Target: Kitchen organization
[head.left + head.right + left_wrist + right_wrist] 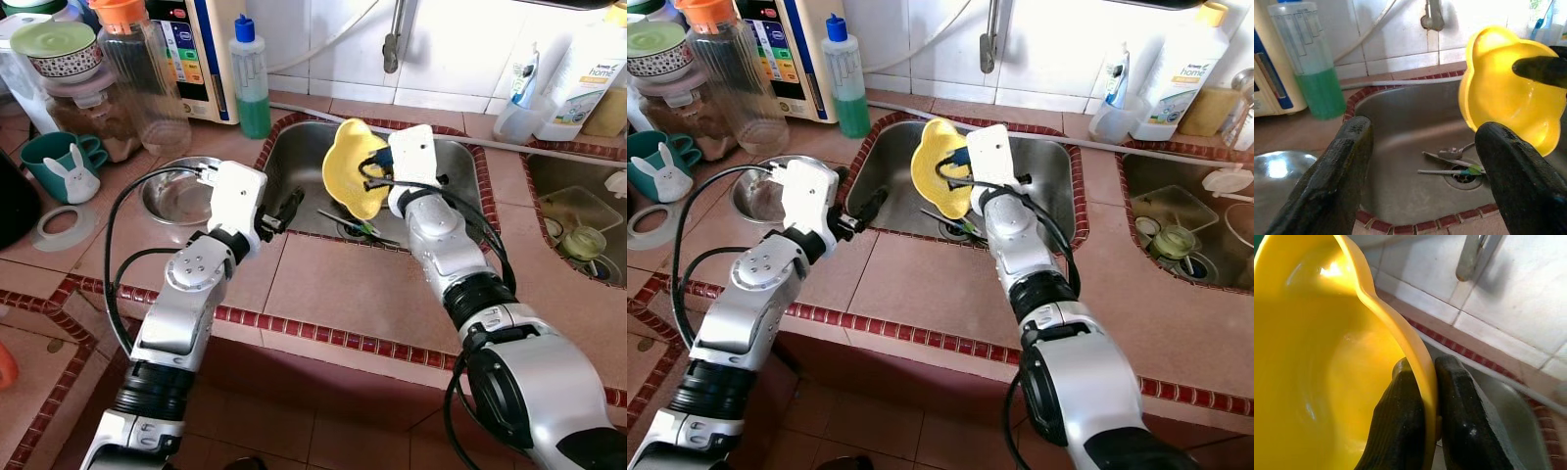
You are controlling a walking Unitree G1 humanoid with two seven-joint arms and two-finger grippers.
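A yellow flower-shaped bowl [351, 164] hangs tilted on its side over the steel sink [313, 176]. My right gripper [1426, 406] is shut on the bowl's rim [1415, 347], one finger inside and one outside. My left gripper [286, 208] stands open at the sink's left edge, its fingers [1337, 171] apart with nothing between them, pointing toward the basin. Cutlery [1449, 159], including a spoon, lies by the drain [1464, 176] on the sink bottom.
A steel bowl [176, 194] sits on the tiled counter left of the sink. Behind it stand a green soap bottle [251, 78], a clear jar [147, 78], a teal rabbit mug [61, 166] and a water purifier [201, 49]. A second sink [583, 220] lies right, with bottles [578, 69] behind.
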